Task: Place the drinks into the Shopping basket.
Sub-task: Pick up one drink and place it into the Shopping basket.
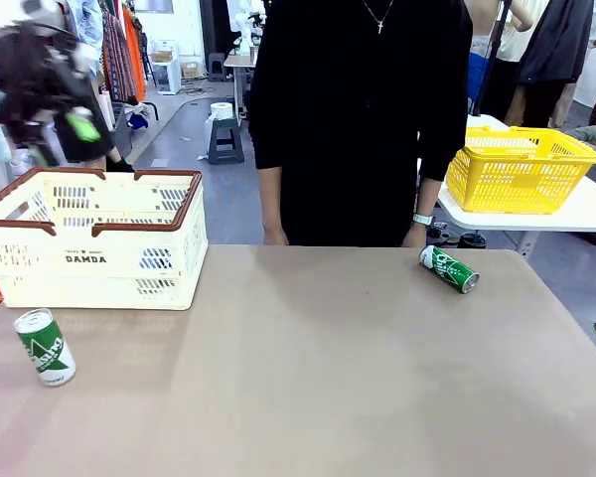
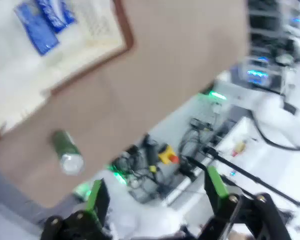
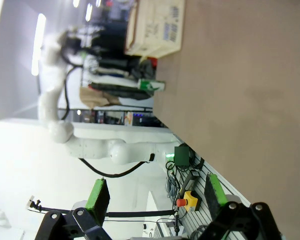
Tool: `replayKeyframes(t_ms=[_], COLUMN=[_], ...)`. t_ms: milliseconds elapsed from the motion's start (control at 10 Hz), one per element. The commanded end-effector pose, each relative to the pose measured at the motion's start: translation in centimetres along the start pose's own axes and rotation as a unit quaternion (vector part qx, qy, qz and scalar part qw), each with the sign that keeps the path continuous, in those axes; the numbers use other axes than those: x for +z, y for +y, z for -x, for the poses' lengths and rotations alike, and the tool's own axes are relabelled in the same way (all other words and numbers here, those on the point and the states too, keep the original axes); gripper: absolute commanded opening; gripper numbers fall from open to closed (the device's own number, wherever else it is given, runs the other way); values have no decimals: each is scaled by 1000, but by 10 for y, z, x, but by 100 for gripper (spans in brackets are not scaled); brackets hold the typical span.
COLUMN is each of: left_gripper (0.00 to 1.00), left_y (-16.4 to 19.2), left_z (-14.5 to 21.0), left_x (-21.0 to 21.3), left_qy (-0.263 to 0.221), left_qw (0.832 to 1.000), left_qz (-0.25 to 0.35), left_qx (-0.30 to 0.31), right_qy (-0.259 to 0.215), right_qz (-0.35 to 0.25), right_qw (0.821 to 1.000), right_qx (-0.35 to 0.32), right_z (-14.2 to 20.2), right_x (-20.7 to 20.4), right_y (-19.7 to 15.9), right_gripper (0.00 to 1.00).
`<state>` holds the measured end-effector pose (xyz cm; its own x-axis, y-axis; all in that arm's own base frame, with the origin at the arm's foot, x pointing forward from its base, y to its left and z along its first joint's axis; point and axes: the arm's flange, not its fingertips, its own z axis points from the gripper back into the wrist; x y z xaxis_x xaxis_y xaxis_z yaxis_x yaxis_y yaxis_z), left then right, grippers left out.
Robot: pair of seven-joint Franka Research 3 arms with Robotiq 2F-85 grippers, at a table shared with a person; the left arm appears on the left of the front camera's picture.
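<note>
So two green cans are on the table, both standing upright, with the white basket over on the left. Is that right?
Not quite. Only the left green can stands upright; the right green can lies on its side, as the front view shows. The white basket is indeed on the left.

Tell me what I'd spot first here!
The big cream Shopping basket at the left of the table stands out, the left arm's fingers a blur above it. One green can stands upright in front of it; another green can lies on its side at the far right, near the person's hands.
</note>
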<state>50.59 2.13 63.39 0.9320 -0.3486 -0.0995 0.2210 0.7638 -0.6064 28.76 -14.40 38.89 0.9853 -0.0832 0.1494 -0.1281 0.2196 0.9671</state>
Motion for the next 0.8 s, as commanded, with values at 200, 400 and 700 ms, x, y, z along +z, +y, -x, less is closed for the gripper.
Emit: replayKeyframes(t_ms=[200, 400, 700], left_gripper=[100, 100, 100], left_y=[110, 154, 156], left_z=[157, 185, 195], left_x=[-34, -72, -51], left_qy=[-124, -172, -139], left_qw=[971, 948, 958], left_qz=[206, 267, 246], left_qx=[21, 24, 43], right_qy=[7, 7, 7], right_qz=[3, 3, 3], right_qw=[1000, 1000, 1000], right_qx=[-9, -9, -9], right_z=[2, 2, 2], right_x=[1, 1, 1], right_y=[5, 5, 5], right_gripper=[100, 100, 100])
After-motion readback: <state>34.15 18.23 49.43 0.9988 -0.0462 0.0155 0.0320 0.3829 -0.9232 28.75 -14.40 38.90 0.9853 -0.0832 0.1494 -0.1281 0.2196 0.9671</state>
